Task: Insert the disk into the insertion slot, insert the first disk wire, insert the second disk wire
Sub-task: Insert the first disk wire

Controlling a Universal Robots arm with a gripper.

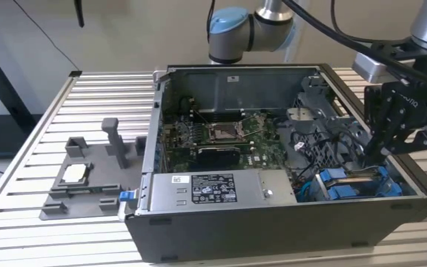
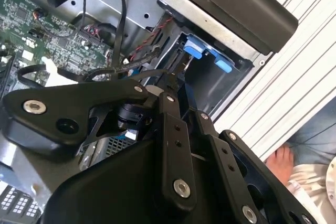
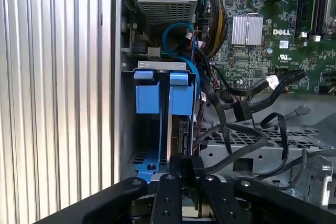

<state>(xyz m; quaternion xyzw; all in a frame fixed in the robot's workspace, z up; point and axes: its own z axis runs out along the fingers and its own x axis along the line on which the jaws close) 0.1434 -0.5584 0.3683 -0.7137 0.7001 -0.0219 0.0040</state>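
Note gripper point(image 3: 182, 162) at exposed edge of disk point(image 3: 181, 100), jaws closed on it. Note disk standing on edge inside insertion slot point(image 3: 128, 135) of computer case point(image 1: 273, 228), black cables point(image 3: 247, 103) alongside.

Under me lies a slatted metal table point(image 1: 13, 233). On it stand an open computer case point(image 1: 273, 229) and a grey fixture plate point(image 1: 87, 190).

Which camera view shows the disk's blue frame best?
The first wrist view: the blue frame faces the camera, large, with both tabs clear. In the exterior view the frame sits small in the computer case's corner. In the second wrist view two blue tabs appear at a slant.
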